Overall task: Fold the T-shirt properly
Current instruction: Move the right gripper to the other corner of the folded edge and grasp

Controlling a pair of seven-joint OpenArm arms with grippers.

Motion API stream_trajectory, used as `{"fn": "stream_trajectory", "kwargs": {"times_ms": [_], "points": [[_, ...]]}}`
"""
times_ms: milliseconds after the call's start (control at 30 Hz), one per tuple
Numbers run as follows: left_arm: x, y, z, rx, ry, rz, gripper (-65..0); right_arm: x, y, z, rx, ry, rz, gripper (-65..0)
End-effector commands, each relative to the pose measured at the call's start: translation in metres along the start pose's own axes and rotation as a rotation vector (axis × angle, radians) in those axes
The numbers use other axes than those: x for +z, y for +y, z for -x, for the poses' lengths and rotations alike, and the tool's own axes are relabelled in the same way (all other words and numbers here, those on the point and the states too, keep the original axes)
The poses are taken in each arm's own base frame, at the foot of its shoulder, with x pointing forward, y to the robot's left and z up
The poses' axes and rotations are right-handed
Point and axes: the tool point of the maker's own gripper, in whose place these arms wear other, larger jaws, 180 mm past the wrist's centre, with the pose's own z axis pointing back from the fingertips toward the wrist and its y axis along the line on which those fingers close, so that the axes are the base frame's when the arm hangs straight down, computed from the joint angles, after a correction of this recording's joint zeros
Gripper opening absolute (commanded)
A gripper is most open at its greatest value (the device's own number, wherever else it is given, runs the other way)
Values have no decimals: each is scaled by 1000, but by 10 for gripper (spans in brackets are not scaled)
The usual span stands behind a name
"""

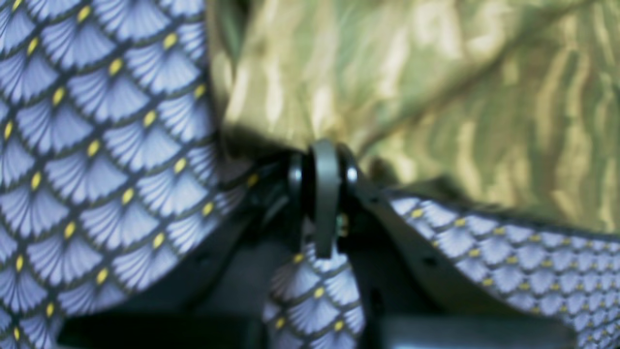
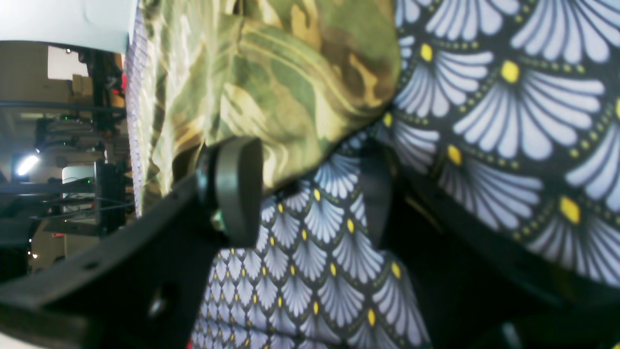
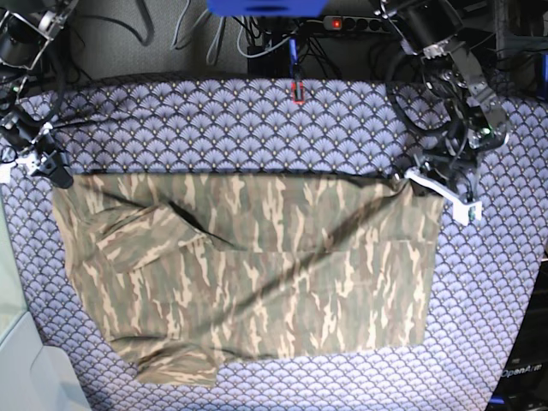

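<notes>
1. A purple cloth (image 3: 257,120) printed with pale fans and yellow dots covers the whole work surface; behind its far edge run dark cables and a blue box (image 3: 265,7), and the right wrist view looks past the cloth into a dim room with shelving and small lights.
2. One T-shirt (image 3: 257,265) in camouflage green, brown and tan lies spread on the cloth between the two pincers, its upper hem drawn into a nearly straight line from one to the other.
3. There are two arms, one at each end of that hem, both reaching down from the far corners.
4. The left arm (image 3: 454,68) bends down in joints, and the left pincer (image 3: 404,177) sits at the corner of the shirt, with its white bar lying just beyond it.
5. In its wrist view the left pincer (image 1: 323,194) has its jaws pressed together and shirt fabric fans out directly ahead of the tips, so it is clamped on the shirt.
6. The right pincer (image 3: 62,177) rests at the opposite corner, low to the cloth.
7. In its wrist view the right pincer (image 2: 310,194) stands with jaws apart: one dark pad (image 2: 237,189) lies against a bunched fold of the shirt (image 2: 271,82). The other jaw is blurred, so whether it holds the fold cannot be told.
</notes>
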Motion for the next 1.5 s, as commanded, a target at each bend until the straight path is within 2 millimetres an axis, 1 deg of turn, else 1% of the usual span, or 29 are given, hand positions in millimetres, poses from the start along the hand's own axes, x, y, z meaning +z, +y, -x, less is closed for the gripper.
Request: {"fn": "stream_trajectory", "kwargs": {"times_ms": [0, 100, 300, 400, 433, 500, 567, 633, 700, 1100, 1133, 1200, 1267, 1333, 1367, 1433, 1467], "points": [[4, -4, -21, -18, -65, 10, -642, -29, 29, 6, -4, 8, -96, -314], [6, -5, -24, -22, -73, 11, -642, -31, 31, 6, -4, 6, -102, -315], [6, -5, -24, -22, -73, 11, -642, -31, 32, 5, -1, 6, -103, -315], [5, -5, -25, -22, -74, 11, -642, -29, 34, 1, 13, 1, -103, -315], [5, -5, -25, -22, -74, 11, -642, -28, 39, -3, 38, -4, -108, -315], [6, -5, -26, -22, -77, 11, -642, -28, 58, -11, 123, -11, -131, -316], [5, -5, -25, -20, -78, 10, -642, -26, 67, -12, 177, -8, -139, -329], [5, -5, -26, -19, -78, 12, -642, -23, 73, -15, 206, -14, -144, -348], [5, -5, -24, -18, -73, 13, -642, -22, 74, -16, 212, -14, -144, -358], [5, -6, -26, -20, -76, 15, -642, -22, 68, -6, 190, -11, -138, -364], [5, -6, -26, -20, -76, 15, -642, -21, 68, -5, 191, -11, -137, -381], [5, -6, -24, -19, -73, 14, -642, -21, 68, -4, 194, -5, -136, -455], [5, -6, -24, -19, -71, 13, -642, -21, 67, -4, 191, -4, -135, -567], [5, -6, -23, -21, -70, 13, -642, -21, 67, -4, 192, -1, -134, -649], [5, -5, -22, -21, -68, 13, -642, -20, 66, -3, 194, 3, -132, -650], [6, -3, -15, -19, -52, 8, -642, -17, 61, 3, 190, 11, -123, -650], [8, -3, -16, -23, -57, 6, -642, -15, 61, 3, 196, 9, -120, -650]]}}
